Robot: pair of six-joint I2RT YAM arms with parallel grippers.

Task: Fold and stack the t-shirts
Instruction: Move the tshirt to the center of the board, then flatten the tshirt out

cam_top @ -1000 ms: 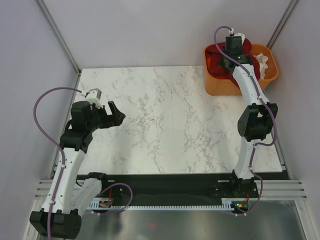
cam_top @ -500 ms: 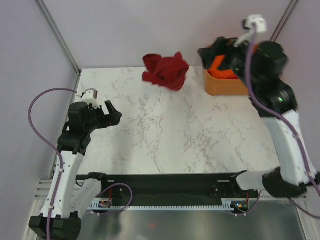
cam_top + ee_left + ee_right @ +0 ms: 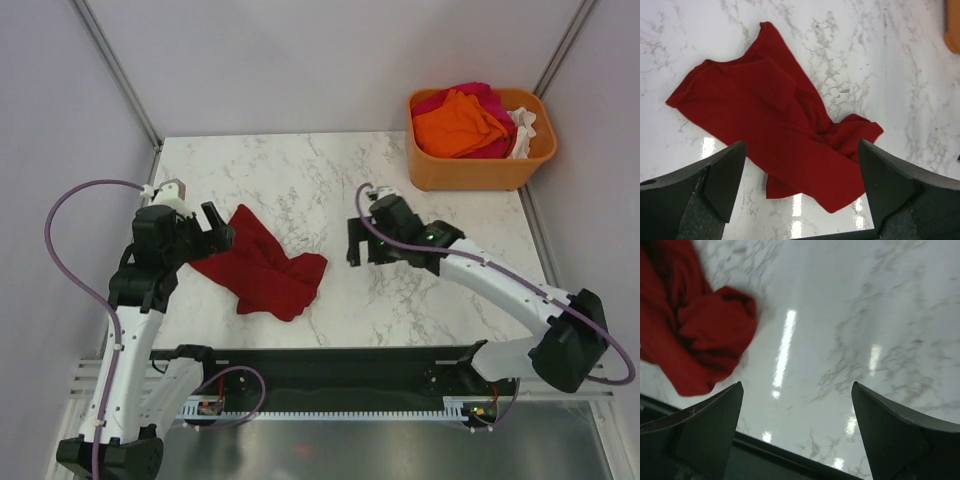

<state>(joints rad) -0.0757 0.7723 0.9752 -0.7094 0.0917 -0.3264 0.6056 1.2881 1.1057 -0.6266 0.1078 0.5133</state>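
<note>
A dark red t-shirt [image 3: 262, 270] lies crumpled and loose on the marble table, left of the middle. My left gripper [image 3: 218, 231] hovers open at its left edge; the left wrist view looks down on the t-shirt [image 3: 775, 125] between the spread fingers [image 3: 722, 180], which hold nothing. My right gripper [image 3: 350, 243] stands open just right of the cloth, apart from it; in the right wrist view a bunched end of the t-shirt [image 3: 705, 330] shows at the upper left. Orange [image 3: 458, 124], magenta-pink [image 3: 482, 95] and white [image 3: 526, 128] t-shirts lie heaped in the tub.
The orange plastic tub [image 3: 480, 172] stands at the table's back right corner. Bare marble [image 3: 300, 170] stretches behind the red cloth. The black front rail [image 3: 330, 365] runs along the near edge, close to the red t-shirt's lower hem.
The right arm swung out of the tub and let go of the red t-shirt, which flew across and landed at the front left. The right gripper opened and came down mid-table.
</note>
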